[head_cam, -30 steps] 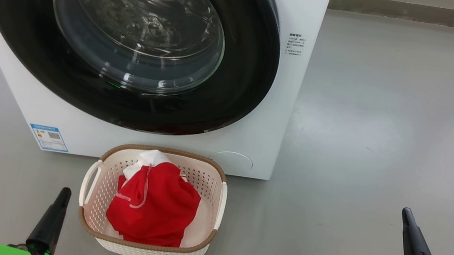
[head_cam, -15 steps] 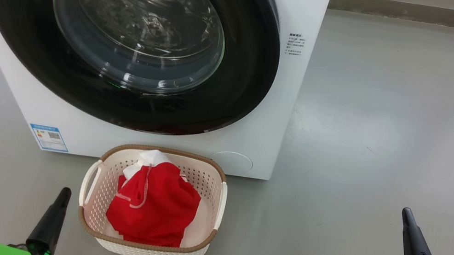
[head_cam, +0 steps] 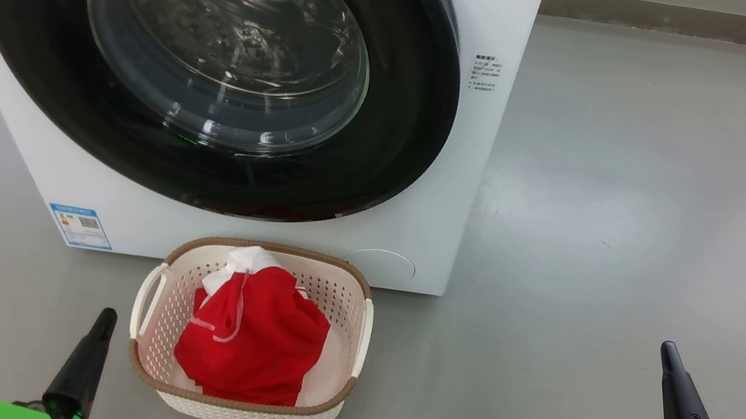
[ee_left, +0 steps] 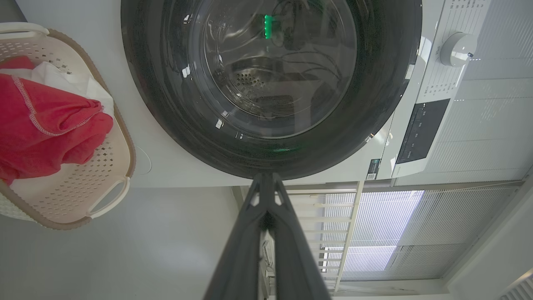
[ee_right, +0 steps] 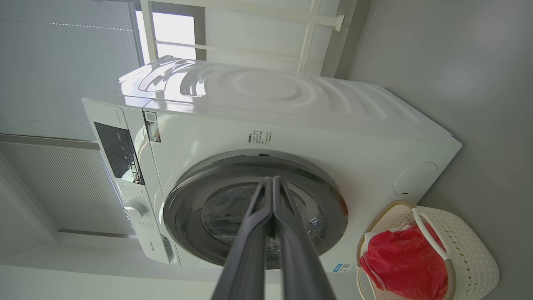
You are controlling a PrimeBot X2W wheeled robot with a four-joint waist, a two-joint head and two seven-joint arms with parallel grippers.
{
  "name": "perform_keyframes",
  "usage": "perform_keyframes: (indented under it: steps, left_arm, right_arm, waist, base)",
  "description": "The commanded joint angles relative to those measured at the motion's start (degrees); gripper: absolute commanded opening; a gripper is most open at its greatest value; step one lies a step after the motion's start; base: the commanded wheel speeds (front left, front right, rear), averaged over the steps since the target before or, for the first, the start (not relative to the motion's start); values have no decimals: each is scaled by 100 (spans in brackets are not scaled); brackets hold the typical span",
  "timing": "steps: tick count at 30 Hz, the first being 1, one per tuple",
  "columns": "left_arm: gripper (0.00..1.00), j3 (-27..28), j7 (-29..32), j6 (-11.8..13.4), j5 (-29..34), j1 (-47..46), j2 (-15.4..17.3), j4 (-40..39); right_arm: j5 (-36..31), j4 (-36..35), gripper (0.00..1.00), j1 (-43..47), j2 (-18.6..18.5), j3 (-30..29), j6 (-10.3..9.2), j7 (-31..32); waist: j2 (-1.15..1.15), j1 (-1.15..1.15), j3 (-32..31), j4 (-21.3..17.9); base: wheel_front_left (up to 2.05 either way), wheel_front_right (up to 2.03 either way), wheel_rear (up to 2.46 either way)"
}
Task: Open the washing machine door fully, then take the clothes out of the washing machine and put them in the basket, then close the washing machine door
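The clothes [head_cam: 254,342] lie as a loose red heap, with a white part and a white drawstring [head_cam: 238,309] on top, inside the basket [head_cam: 252,415], which stands on the floor [head_cam: 649,212] just in front of the washing machine [head_cam: 499,17]. They look soft and light, so I judge they would sag and fold when lifted. A pinch on a thick fold near the top of the heap should hold better than one on the thin drawstring, which could slip out. The basket seems to be light plastic that may slide if pushed; its side handles [head_cam: 147,292] are the natural hold. The washing machine door [head_cam: 26,41] sits closed, and its glossy rim is probably slippery. The left gripper [head_cam: 107,315] is near the basket and the right gripper [head_cam: 667,350] well apart from it, each with fingers pressed together on nothing.
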Motion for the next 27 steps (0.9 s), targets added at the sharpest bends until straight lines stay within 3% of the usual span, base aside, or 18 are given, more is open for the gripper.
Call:
perform_keyframes:
  steps: [1,27]
  left_arm:
    - [0,204,29,-41,-57,-248,61,-112]
    - [0,204,29,-41,-58,-248,61,-112]
  right_arm:
    - [-3,-148,0,-249,-89,74,-3,34]
    - [-5,-148,0,-249,-88,72,-3,36]
  waist:
    - [0,0,0,0]
    - [0,0,0,0]
  base:
    - [0,0,0]
    - [0,0,0]
